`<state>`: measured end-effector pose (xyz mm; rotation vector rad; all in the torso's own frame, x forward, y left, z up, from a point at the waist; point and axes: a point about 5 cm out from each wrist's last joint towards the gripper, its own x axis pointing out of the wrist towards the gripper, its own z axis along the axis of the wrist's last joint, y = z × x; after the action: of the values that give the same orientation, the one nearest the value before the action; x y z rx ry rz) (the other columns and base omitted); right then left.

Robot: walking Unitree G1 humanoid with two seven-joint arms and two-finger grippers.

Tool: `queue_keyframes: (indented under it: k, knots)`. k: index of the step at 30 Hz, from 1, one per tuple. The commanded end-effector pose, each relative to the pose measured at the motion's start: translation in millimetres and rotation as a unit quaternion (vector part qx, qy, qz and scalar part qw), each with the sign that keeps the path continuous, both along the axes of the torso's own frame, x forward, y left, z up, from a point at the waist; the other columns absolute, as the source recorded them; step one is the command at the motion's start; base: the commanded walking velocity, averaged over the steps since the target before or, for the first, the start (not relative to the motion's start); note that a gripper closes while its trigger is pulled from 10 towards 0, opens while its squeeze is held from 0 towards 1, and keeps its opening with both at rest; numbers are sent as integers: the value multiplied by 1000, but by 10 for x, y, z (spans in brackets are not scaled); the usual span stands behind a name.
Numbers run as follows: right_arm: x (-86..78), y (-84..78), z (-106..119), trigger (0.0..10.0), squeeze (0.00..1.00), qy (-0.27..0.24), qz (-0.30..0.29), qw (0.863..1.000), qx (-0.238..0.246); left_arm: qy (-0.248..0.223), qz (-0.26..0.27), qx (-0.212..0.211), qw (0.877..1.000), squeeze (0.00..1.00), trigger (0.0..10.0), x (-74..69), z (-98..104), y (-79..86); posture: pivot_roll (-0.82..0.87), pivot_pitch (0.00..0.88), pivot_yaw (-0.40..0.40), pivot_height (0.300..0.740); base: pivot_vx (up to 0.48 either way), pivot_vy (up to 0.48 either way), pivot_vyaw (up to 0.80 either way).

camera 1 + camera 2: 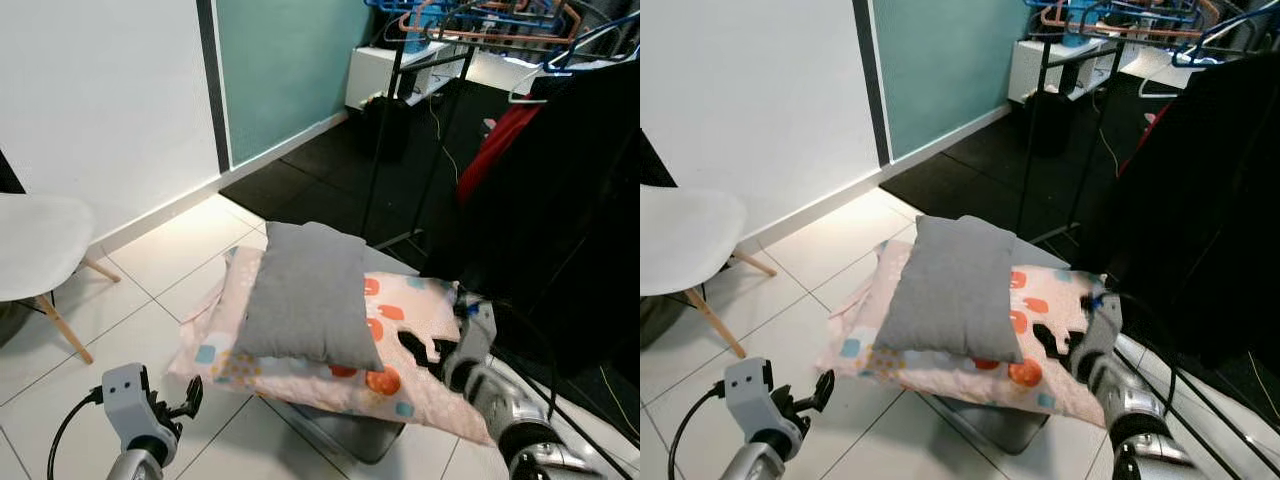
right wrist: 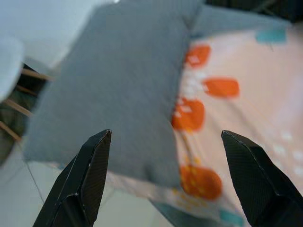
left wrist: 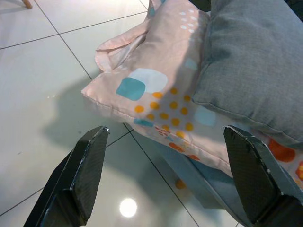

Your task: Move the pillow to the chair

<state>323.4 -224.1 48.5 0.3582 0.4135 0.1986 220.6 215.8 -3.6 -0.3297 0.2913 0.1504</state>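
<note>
A grey pillow [image 1: 308, 292] lies on top of a pink patterned pillow [image 1: 410, 350], both stacked on a low grey stand on the tiled floor. A white chair [image 1: 35, 245] with wooden legs stands at the far left. My right gripper [image 1: 420, 350] is open, hovering over the pink pillow just right of the grey one [image 2: 118, 90]. My left gripper [image 1: 192, 396] is open, high over the floor at the near left corner of the pink pillow [image 3: 161, 99]. Neither holds anything.
A black clothes rack [image 1: 400, 120] with hangers and dark garments [image 1: 570, 220] stands behind and to the right of the pillows. A white wall with a teal panel [image 1: 285, 70] runs along the left. Open tiled floor [image 1: 180, 260] lies between the pillows and the chair.
</note>
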Motion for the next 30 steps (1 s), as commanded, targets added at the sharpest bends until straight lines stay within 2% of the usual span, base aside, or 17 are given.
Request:
queue_keyframes:
  k: [1,3,7,9,12,15,17,19,23,25,30]
  knots:
    - [25,-18,49,10000,0,-5,0,1000,15,0,-2,3,1000,0,10000,-20,2,-4,-120,53,-56,715,0,0,0]
    - [150,63,203,10000,0,-23,16,999,34,-3,-2,6,1000,0,10000,-22,17,-11,-120,53,-52,705,0,0,0]
    - [243,142,306,10000,0,-30,26,998,41,-9,-3,7,1000,0,10000,-13,49,-22,-119,55,-48,695,0,0,0]
    - [307,219,348,10000,0,-22,28,999,28,-39,-9,15,999,0,10000,68,206,-18,-112,57,-47,685,0,0,0]
    - [325,242,359,10000,0,-18,28,999,24,-51,-10,19,998,0,10000,100,275,-12,-112,57,-47,680,0,0,0]
    - [360,280,381,10000,0,-11,23,1000,15,-87,-8,40,995,0,10000,200,527,57,-98,60,-45,665,0,0,0]
    - [360,280,381,10000,0,-11,23,1000,15,-87,-8,40,995,0,10000,200,527,57,-98,60,-45,665,0,0,0]
    - [376,276,394,10000,0,-7,15,1000,5,-104,-6,50,993,0,10000,244,647,90,-98,62,-40,655,0,0,0]
    - [385,266,401,10000,0,-3,11,1000,-2,-112,-7,55,992,0,10000,270,704,95,-98,62,-40,650,0,0,0]
    - [392,225,399,10000,0,9,-3,1000,-21,-126,-10,59,990,0,10000,307,814,89,-96,64,-40,640,0,0,0]
    - [370,143,366,10000,0,27,-22,998,-43,-141,-14,59,988,0,10000,329,945,76,-84,75,-40,625,0,0,0]
